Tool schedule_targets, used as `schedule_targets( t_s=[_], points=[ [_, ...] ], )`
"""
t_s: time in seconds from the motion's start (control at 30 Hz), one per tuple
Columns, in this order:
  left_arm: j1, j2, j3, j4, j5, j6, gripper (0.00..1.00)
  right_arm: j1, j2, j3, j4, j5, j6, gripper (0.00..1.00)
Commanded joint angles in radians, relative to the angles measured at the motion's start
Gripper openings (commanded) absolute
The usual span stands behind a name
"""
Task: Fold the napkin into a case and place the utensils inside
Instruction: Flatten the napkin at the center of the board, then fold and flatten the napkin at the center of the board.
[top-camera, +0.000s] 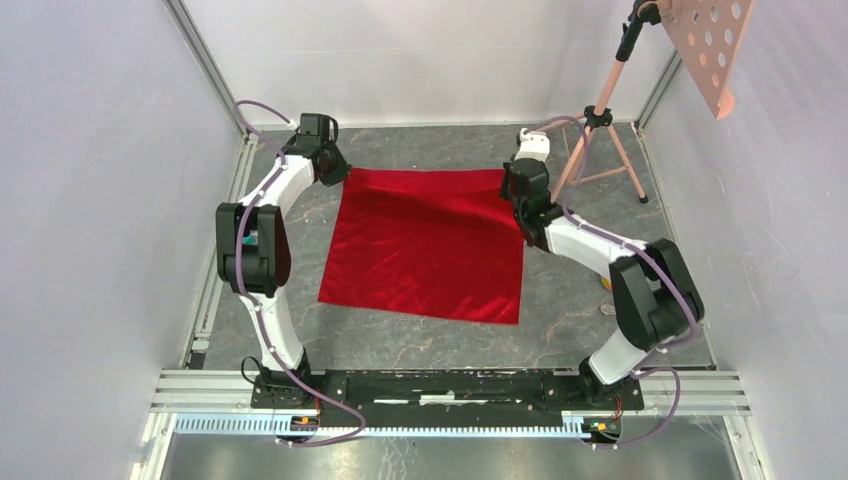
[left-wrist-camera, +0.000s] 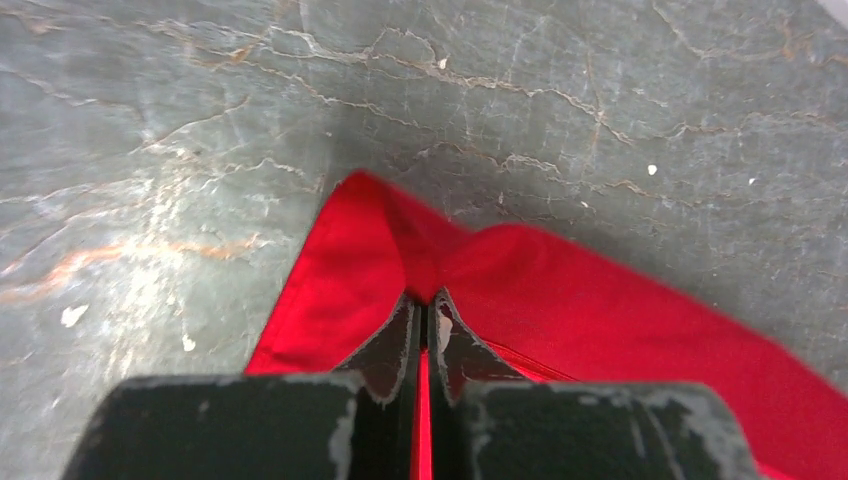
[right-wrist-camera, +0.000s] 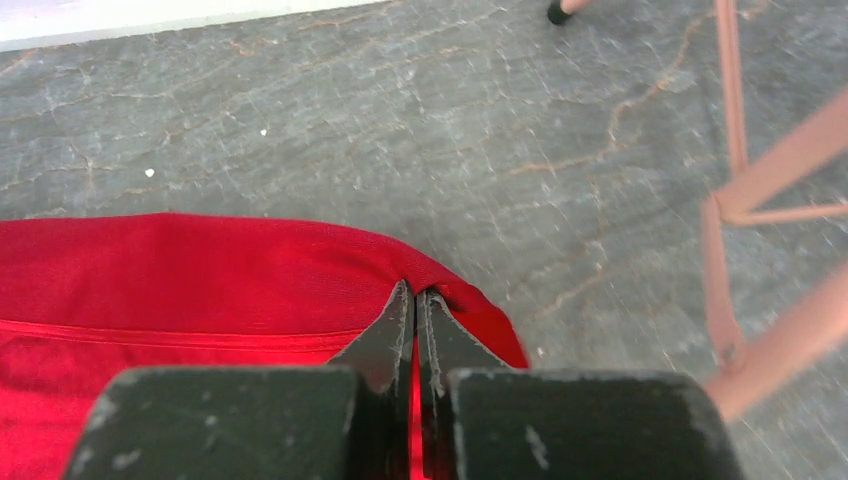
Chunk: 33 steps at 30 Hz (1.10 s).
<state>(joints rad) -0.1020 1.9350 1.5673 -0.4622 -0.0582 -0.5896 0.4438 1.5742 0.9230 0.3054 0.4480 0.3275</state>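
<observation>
The bright red napkin (top-camera: 425, 245) lies spread on the dark stone table, its far edge lifted a little. My left gripper (top-camera: 338, 172) is shut on the napkin's far left corner; the left wrist view shows the cloth (left-wrist-camera: 560, 300) pinched between the closed jaws of that gripper (left-wrist-camera: 426, 300). My right gripper (top-camera: 512, 190) is shut on the far right corner; the right wrist view shows the cloth (right-wrist-camera: 200, 270) pinched in that gripper (right-wrist-camera: 414, 296). No case is formed. The utensils are mostly hidden under my right arm.
A pink tripod stand (top-camera: 600, 130) stands at the back right, close behind the right gripper; its legs show in the right wrist view (right-wrist-camera: 760, 200). A pink perforated board (top-camera: 712, 45) hangs at the top right. White walls enclose the table (top-camera: 420, 330).
</observation>
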Motion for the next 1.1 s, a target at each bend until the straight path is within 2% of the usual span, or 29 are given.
schedule_targets(
  t_s=[0.0, 0.17, 0.37, 0.43, 0.73, 0.93, 1.07],
  points=[
    [0.023, 0.044, 0.057, 0.117, 0.117, 0.018, 0.02, -0.018, 0.102, 0.153, 0.046, -0.056, -0.061, 0.00],
    [0.033, 0.034, 0.036, 0.086, 0.170, 0.023, 0.02, -0.019, 0.126, 0.175, 0.006, -0.110, -0.085, 0.00],
    [0.051, 0.017, 0.033, -0.118, 0.242, -0.010, 0.02, -0.019, 0.060, 0.155, -0.170, -0.180, -0.073, 0.00],
    [0.050, -0.023, -0.023, -0.143, 0.295, -0.016, 0.02, -0.019, 0.028, 0.140, -0.232, -0.247, -0.074, 0.00],
    [0.051, -0.262, -0.373, -0.153, 0.356, 0.009, 0.04, -0.019, -0.200, -0.098, -0.357, -0.393, -0.059, 0.00],
    [0.049, -0.364, -0.543, -0.185, 0.308, 0.054, 0.04, -0.018, -0.317, -0.252, -0.372, -0.507, -0.055, 0.00],
    [0.048, -0.405, -0.608, -0.191, 0.310, 0.056, 0.05, -0.020, -0.374, -0.326, -0.376, -0.522, -0.050, 0.00]
  ],
)
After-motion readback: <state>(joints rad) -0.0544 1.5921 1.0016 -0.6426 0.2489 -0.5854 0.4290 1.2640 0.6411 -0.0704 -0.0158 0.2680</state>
